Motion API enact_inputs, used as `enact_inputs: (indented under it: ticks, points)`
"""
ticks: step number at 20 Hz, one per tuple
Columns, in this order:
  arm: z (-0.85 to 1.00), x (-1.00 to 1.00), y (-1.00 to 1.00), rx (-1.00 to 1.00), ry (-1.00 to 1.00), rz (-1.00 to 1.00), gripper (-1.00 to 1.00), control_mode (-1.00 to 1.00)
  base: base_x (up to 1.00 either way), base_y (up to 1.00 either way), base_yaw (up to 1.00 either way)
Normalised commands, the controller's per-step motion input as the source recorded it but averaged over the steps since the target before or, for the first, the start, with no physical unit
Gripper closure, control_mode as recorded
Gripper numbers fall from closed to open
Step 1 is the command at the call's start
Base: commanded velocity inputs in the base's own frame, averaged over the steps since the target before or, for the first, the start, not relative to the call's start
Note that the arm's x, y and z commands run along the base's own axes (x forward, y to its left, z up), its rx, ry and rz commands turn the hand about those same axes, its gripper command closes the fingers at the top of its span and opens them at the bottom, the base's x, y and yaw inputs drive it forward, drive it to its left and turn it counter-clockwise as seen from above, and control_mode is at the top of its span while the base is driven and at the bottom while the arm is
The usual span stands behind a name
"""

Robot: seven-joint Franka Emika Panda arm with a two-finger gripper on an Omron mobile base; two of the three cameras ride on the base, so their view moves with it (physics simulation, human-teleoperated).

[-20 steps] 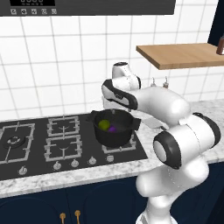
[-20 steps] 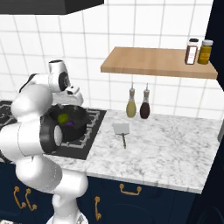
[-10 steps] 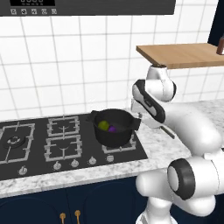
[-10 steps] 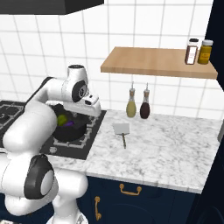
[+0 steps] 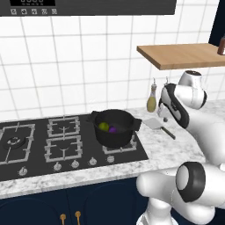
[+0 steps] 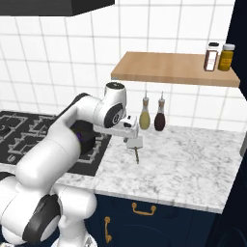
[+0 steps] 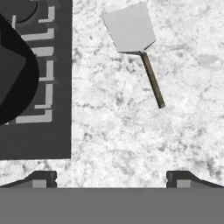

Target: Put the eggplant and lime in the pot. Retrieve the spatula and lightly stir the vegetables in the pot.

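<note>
A: Start at your left. What's on the stove?

B: You'll see the pot [image 5: 114, 128] on the right front burner of the cooktop [image 5: 39, 145], with the lime [image 5: 103, 126] and the eggplant [image 5: 113, 130] touching inside it.

A: And to its right?

B: The spatula [image 7: 135, 46] lies flat on the marble tabletop [image 6: 193, 159], just beside the cooktop, its blade toward the wall. Your gripper [image 7: 111, 177] hangs above it, jaws spread wide and holding nothing.

A: Further right?

B: Two bottles [image 6: 152, 115] stand against the tiles under the wooden shelf [image 6: 169, 68].
</note>
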Motion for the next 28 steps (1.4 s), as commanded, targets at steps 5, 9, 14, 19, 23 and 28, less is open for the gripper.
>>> enact_inputs:
  ticks: [5,9,14,19,23,28]
  points:
    - [-0.35,0.00,-0.55,0.03,-0.08,0.26,-1.00,-1.00,0.00,0.00,0.00]
    - [-0.66,-0.02,-0.15,0.00,-0.18,0.29,-1.00,-1.00,0.00,0.00,0.00]
    - [-0.47,0.11,-0.20,0.00,-0.06,0.16,-1.00,-1.00,0.00,0.00,0.00]
    - [-0.34,0.15,-0.12,0.00,0.00,0.07,-1.00,-1.00,0.00,0.00,0.00]
    - [-0.27,0.27,0.00,0.00,0.00,0.03,-1.00,-1.00,0.00,0.00,0.00]
    - [-0.17,0.34,-0.08,0.00,0.04,0.00,-1.00,-1.00,0.00,0.00,0.00]
